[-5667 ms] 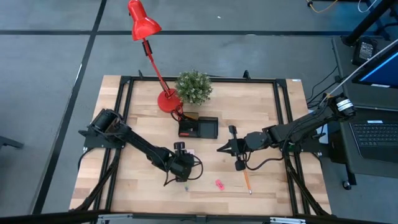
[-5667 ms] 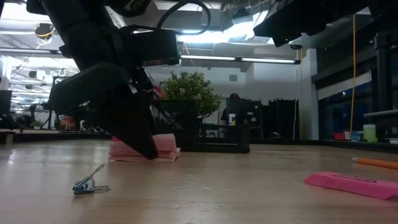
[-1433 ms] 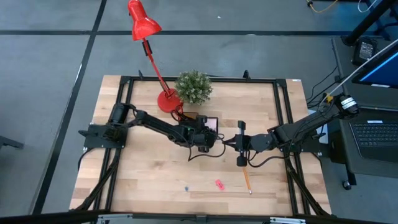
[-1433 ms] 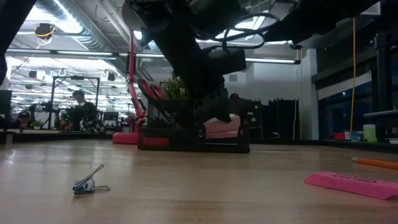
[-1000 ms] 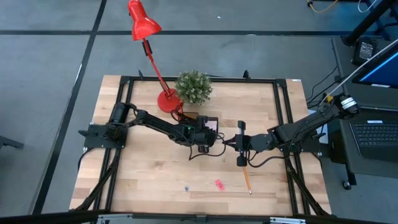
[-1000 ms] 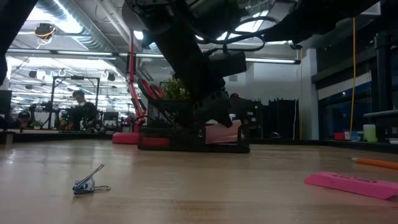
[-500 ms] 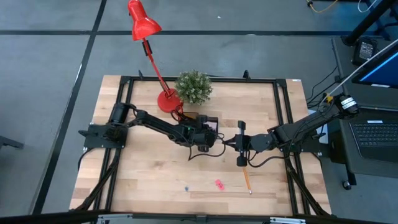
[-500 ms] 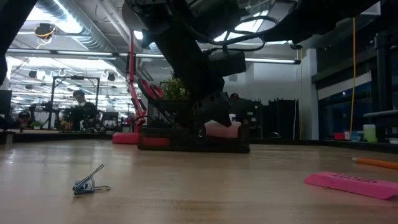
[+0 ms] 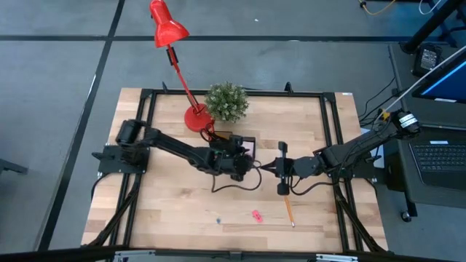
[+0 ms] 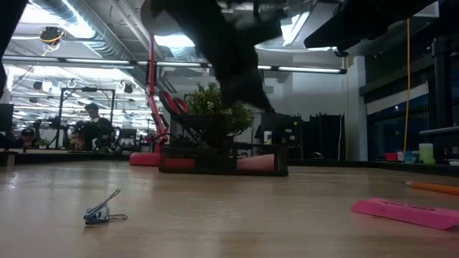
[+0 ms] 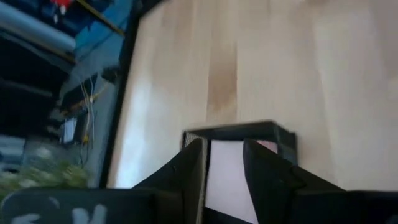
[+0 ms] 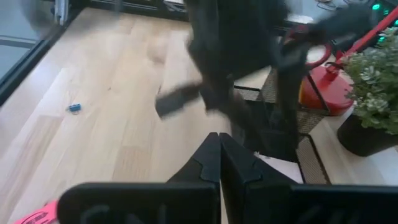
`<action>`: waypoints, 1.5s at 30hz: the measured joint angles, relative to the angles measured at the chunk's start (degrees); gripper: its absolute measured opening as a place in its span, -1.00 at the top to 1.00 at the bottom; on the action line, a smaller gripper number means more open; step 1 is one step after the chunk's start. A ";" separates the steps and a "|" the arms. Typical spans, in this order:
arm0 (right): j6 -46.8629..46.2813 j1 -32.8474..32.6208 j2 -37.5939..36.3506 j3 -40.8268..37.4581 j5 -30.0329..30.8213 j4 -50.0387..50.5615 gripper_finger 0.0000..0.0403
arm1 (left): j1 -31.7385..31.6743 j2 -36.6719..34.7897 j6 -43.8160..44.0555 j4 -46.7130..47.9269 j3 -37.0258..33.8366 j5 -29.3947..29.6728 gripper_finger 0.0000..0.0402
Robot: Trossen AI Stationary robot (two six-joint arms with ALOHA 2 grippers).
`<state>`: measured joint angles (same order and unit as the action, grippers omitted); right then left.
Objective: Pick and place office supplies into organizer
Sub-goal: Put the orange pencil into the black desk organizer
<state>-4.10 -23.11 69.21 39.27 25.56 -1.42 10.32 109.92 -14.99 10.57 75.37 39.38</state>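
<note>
We note a wooden table (image 9: 167, 211) bearing the black organizer (image 9: 234, 145), lamp base (image 9: 196, 118), potted plant (image 9: 227, 102), pencil (image 9: 288, 211), binder clip (image 10: 104, 209), pink bit (image 9: 256, 215).

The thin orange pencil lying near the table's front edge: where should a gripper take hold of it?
Mid-shaft on the thin orange pencil, coming straight down with fingers set across it. It lies flat on the wooden table, so only its slim sides offer a pinch, and bare wood flanks it.
</note>
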 joint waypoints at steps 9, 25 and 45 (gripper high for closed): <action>3.00 -3.72 0.00 0.02 -0.31 -0.56 0.99 | 4.80 -15.00 2.30 5.59 -2.31 -1.60 0.65; -2.97 -7.48 -0.20 0.02 -2.95 0.64 0.99 | 18.24 -36.75 8.31 -30.73 -38.47 -1.74 0.99; -36.44 -9.45 2.25 14.29 0.52 29.91 0.99 | 20.66 -51.40 7.23 -36.58 -53.38 -1.64 0.98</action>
<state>-40.54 -32.56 71.46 53.56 26.08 28.48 30.98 58.52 -7.75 -26.02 21.99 37.74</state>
